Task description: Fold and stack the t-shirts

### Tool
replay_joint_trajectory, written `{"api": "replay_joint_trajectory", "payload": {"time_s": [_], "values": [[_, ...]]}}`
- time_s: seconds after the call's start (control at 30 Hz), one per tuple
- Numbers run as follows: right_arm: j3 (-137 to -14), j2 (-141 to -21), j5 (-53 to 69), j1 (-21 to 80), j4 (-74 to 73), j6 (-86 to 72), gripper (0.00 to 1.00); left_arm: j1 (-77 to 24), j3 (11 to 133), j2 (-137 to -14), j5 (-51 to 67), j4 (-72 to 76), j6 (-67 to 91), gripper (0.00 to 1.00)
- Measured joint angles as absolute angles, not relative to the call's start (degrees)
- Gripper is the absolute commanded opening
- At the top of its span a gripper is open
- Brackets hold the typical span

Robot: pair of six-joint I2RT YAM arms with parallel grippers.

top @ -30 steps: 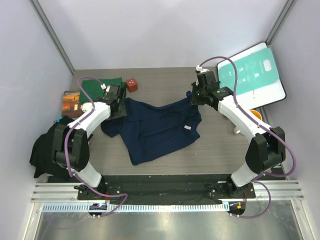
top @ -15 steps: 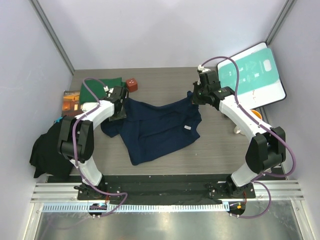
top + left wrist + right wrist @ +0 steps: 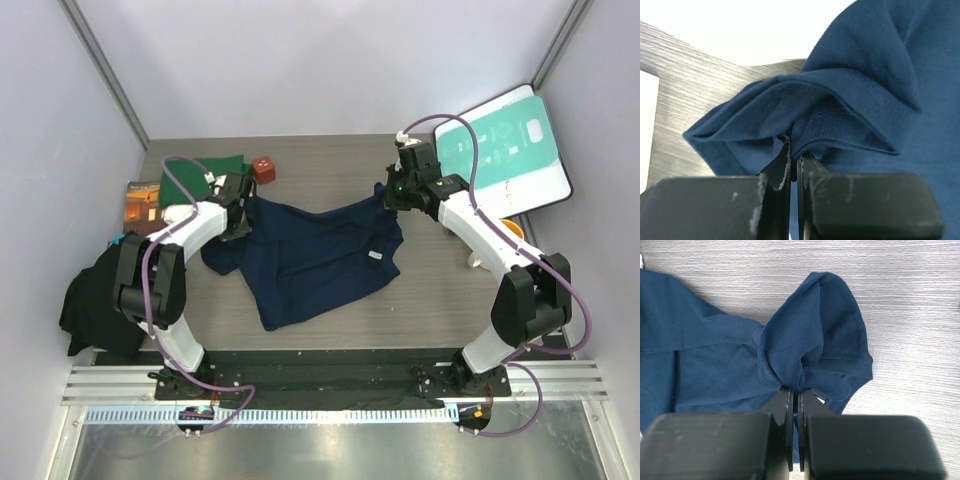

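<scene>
Left end effector (image 3: 794, 161): I've got it pinched tight on a bunched hem fold of the navy shirt (image 3: 310, 255).
Right end effector (image 3: 796, 390): clamped on the shirt's far right corner, with the cloth puckered at the tips.
Navy shirt: crumpled mid desk (image 3: 430, 300), strung between both arms.
Green shirt (image 3: 205, 172): back left, by my left arm.

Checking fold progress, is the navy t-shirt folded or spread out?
Spread, not folded: the navy t-shirt lies rumpled on the table, left gripper and right gripper each pinching an edge.

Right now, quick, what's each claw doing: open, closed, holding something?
Left claw: closed, pinching a fold of the navy shirt.
Right claw: closed, pinching a bunched corner of the same shirt.
</scene>
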State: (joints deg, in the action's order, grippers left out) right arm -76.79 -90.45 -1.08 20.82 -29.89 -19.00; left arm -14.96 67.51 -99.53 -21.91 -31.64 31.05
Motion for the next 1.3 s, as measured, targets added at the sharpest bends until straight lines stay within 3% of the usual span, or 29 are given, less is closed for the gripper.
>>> {"api": "replay_joint_trajectory", "payload": {"time_s": [0.27,0.53,0.8,1.3], "values": [[-76.71,-86.39,-0.97,20.75,-31.42,-19.84,0.01,-14.96,66.81,-86.83,-18.50,-35.92,32.10,0.00],[-76.73,-69.97,-2.35,20.75,-32.71,-21.12,0.01,-14.96,74.06,-64.20,-15.86,-46.37,32.49,0.00],[-77.93,-55.29,-2.92,20.75,-36.18,-21.41,0.01,-14.96,84.93,-53.82,-13.37,-57.04,33.87,0.00],[-95.85,-43.99,3.73,20.78,-47.75,-25.08,0.01,-14.98,101.82,-41.41,-17.91,-74.78,35.94,0.00]]}}
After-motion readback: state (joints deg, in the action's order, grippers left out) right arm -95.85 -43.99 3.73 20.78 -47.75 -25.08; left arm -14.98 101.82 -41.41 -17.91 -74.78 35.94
